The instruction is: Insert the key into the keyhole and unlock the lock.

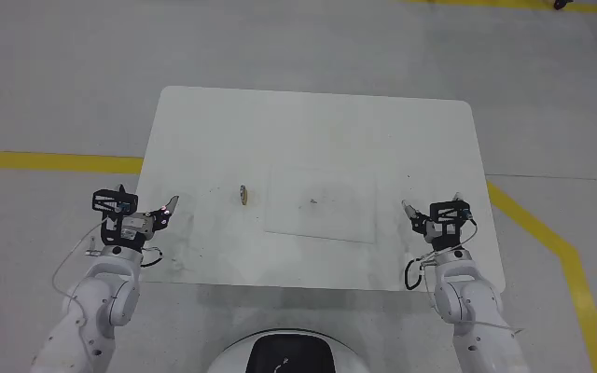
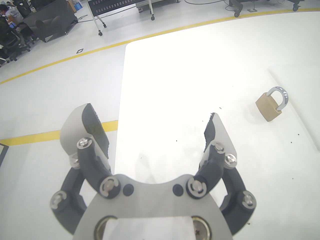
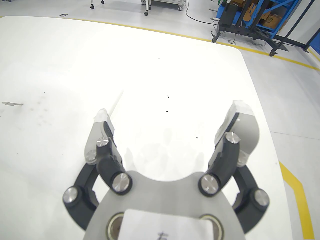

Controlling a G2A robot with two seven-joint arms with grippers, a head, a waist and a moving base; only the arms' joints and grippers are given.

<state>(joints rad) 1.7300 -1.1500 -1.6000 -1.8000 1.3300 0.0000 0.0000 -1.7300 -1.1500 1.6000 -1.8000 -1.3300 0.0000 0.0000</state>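
A small brass padlock (image 1: 242, 194) with a silver shackle lies on the white table (image 1: 215, 121), left of centre; it is seen again in the left wrist view (image 2: 268, 107), off to the side of my left gripper (image 2: 150, 112). That gripper (image 1: 147, 201) hovers open and empty over the table's left front edge. A small flat key (image 1: 313, 199) rests near the table's middle, faint and far off in the right wrist view (image 3: 11, 103). My right gripper (image 1: 433, 203) (image 3: 170, 109) is open and empty near the table's right front.
A thin clear mat (image 1: 322, 203) lies flat at the table's centre under the key; its edge (image 3: 117, 101) runs just beside the right gripper. Yellow floor tape (image 1: 56, 160) passes both sides of the table. Racks and carts (image 3: 250, 13) stand far behind.
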